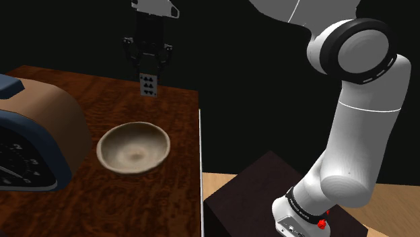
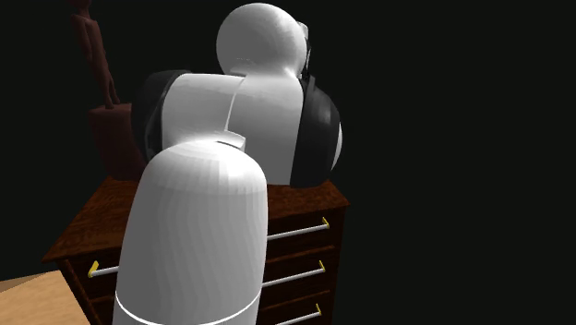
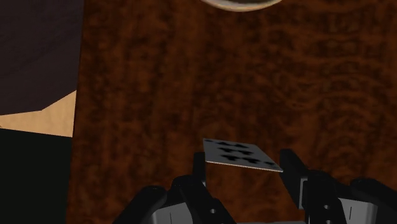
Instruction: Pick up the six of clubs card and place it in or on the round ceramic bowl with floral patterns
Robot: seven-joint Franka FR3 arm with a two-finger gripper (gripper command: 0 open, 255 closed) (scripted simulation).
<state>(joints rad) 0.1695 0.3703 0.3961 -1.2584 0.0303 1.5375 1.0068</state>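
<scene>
The gripper (image 1: 149, 71) pinches the six of clubs card (image 1: 149, 85), which hangs above the dark wooden table (image 1: 168, 195) just beyond the plain beige bowl (image 1: 133, 148), whose rim is cut off in the wrist view, while the white arm (image 2: 198, 240) hides the tabletop in the second exterior view.

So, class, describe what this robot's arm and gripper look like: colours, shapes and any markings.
The arm is glossy white, built of thick rounded links with black rings at the joints, a thin seam line round one link, and a dark lettered band and small red spot near its base. The gripper is all black, angular, with two slim fingers.
</scene>
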